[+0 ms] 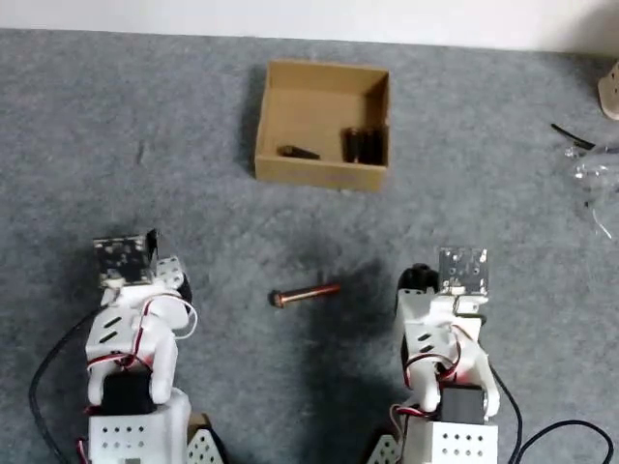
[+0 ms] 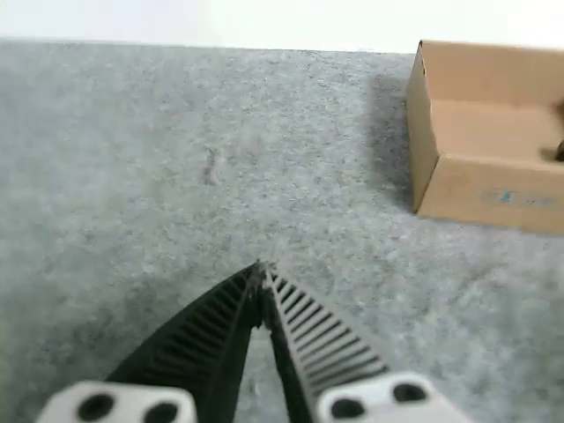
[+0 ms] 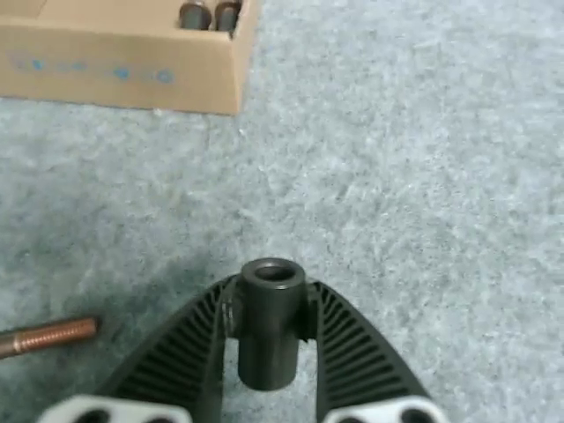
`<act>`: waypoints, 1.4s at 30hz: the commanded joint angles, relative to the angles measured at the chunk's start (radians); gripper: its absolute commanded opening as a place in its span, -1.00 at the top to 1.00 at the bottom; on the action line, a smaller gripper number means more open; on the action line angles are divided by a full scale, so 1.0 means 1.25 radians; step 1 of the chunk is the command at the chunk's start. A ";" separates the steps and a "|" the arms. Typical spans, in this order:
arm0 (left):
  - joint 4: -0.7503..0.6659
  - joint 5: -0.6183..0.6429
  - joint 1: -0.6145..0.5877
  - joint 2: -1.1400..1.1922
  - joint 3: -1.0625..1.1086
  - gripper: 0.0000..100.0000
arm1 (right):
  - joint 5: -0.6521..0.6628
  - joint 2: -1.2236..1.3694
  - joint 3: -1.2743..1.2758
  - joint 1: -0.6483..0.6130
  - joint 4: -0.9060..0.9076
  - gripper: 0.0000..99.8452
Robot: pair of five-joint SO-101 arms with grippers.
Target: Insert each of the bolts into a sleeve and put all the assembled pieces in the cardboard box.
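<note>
1. The left gripper (image 2: 262,271), near left, is closed on nothing.
2. The bolt (image 1: 305,293) lies loose on the table (image 1: 213,242) between the arms, head to the left.
3. The right gripper (image 3: 269,291), near right, clamps a black sleeve (image 3: 269,339) upright, bore open.
4. The cardboard box (image 1: 319,174), far centre, holds dark pieces (image 1: 363,145).
5. Insertion seems still to come. Next, the left gripper likely must open, lift the bolt and align it with the bore.

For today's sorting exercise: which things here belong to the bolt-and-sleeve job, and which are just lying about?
Job: bolt, sleeve in right gripper, cardboard box, dark pieces inside it.
Lying about: clear plastic item and black wire at the far right.
</note>
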 commanded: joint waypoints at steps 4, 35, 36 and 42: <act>0.261 0.228 0.238 0.017 -0.225 0.99 | -0.001 -0.013 0.033 0.007 -0.031 0.99; 0.204 0.577 0.632 0.972 -0.575 0.62 | -0.001 -0.013 0.039 0.007 -0.058 0.99; 0.190 0.584 0.628 0.972 -0.576 0.65 | -0.001 -0.013 0.039 0.007 -0.058 0.99; 0.061 0.592 0.618 0.974 -0.576 0.69 | -0.001 -0.013 0.039 0.006 -0.058 0.99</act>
